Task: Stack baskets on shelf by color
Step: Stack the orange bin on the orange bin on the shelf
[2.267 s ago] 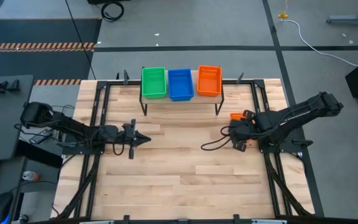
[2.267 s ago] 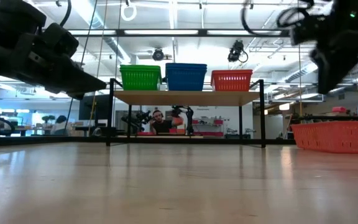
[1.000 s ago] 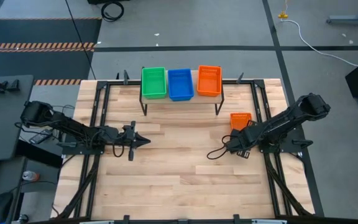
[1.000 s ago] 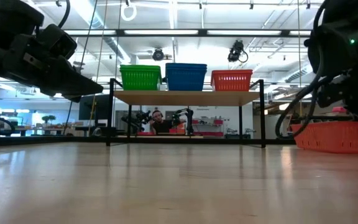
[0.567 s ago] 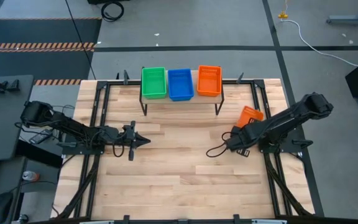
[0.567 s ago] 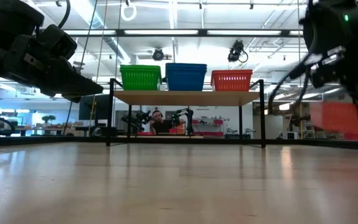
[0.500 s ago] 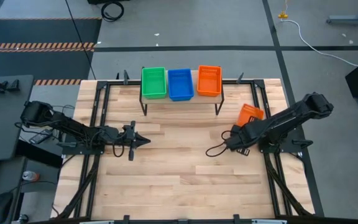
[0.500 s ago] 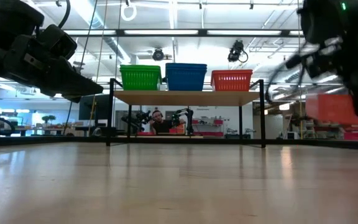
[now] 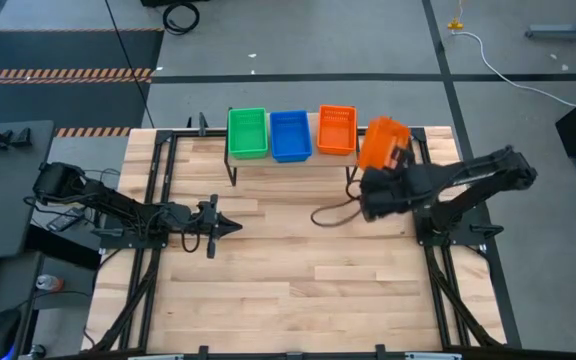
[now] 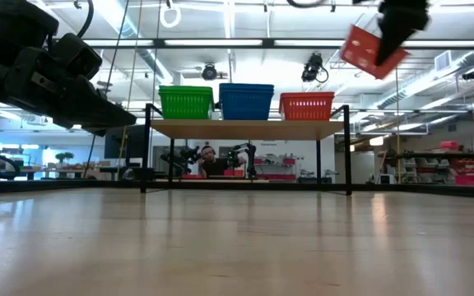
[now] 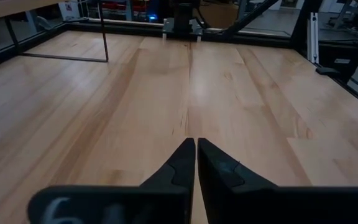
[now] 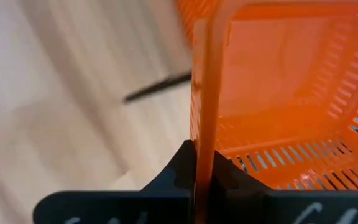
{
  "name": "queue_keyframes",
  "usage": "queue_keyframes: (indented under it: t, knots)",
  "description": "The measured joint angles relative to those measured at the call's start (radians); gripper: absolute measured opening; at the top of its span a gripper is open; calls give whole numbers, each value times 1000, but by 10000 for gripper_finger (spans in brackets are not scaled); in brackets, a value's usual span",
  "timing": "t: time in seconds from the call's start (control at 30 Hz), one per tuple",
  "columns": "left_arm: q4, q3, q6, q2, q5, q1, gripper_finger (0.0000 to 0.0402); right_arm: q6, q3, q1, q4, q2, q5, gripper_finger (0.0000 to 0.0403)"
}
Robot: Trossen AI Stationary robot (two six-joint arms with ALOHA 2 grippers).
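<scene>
On the shelf [image 10: 249,127] at the table's far edge, a green basket [image 9: 247,132], a blue basket [image 9: 290,135] and an orange basket [image 9: 336,129] stand in a row on their bottoms. My right gripper [image 9: 386,166] is shut on another orange basket [image 9: 382,142], held high and tilted just right of the shelf's right end; the low view shows this basket [image 10: 371,48] well above shelf height. My left gripper [image 9: 230,226] is shut with nothing in it, low over the table's left middle. My right gripper pinches one side wall of the orange basket at its rim [image 12: 204,134], one finger inside the basket and one outside. The basket is lifted clear of table and shelf and hangs tilted, one corner lower than the rest [image 10: 377,70].
A black cable loop [image 9: 330,213] trails from my right arm over the table. Black frame rails [image 9: 158,180] run along the left and right sides. Bare wood [image 9: 288,270] fills the table's middle and near part. A person [image 10: 211,162] sits beyond the table, seen under the shelf.
My right gripper has taken hold of the orange basket that lay on the table's right side. It has lifted the basket clear and carried it up and toward the far edge, to beside the shelf's right end. The basket has tipped along the way.
</scene>
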Motion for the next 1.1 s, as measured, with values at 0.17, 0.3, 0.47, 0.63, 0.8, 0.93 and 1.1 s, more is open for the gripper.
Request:
queue_keyframes:
  t: [0.17, 0.3, 0.47, 0.63, 0.8, 0.93, 1.1]
  knots:
    - [0, 0, 2, 0, 0, 0, 23, -311, 80, -130, 167, 0, 38, 9]
    - [0, 0, 4, 0, 0, 0, 19, -605, 100, -256, 414, 0, -10, 9]
    - [0, 0, 3, 0, 0, 0, 25, -839, 102, -414, 653, 8, -181, 9]
    - [0, 0, 2, 0, 0, 0, 29, -933, 103, -544, 693, 50, -318, 9]
    - [-2, 0, 2, 0, 0, 0, 24, -940, 103, -602, 601, 120, -384, 9]
    - [-2, 0, 1, 0, 0, 0, 26, -940, 103, -606, 557, 151, -384, 9]
    - [-13, 0, -1, 0, 0, 0, 31, -933, 102, -592, 551, 129, -384, 11]
